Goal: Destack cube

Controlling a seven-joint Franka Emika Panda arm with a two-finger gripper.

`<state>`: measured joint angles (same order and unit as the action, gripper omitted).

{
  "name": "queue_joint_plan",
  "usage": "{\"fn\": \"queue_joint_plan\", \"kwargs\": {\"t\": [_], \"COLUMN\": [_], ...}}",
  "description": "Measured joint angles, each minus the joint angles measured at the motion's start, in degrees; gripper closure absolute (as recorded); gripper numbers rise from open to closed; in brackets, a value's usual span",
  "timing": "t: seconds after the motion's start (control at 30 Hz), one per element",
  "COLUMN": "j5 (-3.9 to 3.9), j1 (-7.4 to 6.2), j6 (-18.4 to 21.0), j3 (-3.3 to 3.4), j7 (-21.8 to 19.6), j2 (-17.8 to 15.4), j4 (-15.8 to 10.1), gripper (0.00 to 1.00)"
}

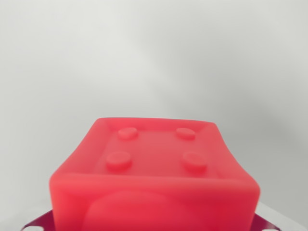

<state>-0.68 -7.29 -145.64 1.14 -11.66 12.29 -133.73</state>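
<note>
The cube fills the near middle of the wrist view, its top face carrying four studs, two nearer, two farther. Beside it, the gripper's fingers jut out at the near left and near right. The surface spreads behind, left and right

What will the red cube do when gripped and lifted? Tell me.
The red cube looks like soft, translucent rubbery plastic, so it may squash slightly. Rounded edges could slip. Flat faces make rolling unlikely. The four studs on top suggest it may cling to whatever it's stacked on.
</note>
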Motion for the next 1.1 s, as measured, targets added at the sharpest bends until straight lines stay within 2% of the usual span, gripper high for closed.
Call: {"fn": "queue_joint_plan", "kwargs": {"t": [1.1], "j5": [0.27], "j1": [-6.22], "j6": [-2.01], "j3": [-0.85], "j7": [-5.94], "j2": [-1.41], "j4": [-3.43], "gripper": [1.0]}}
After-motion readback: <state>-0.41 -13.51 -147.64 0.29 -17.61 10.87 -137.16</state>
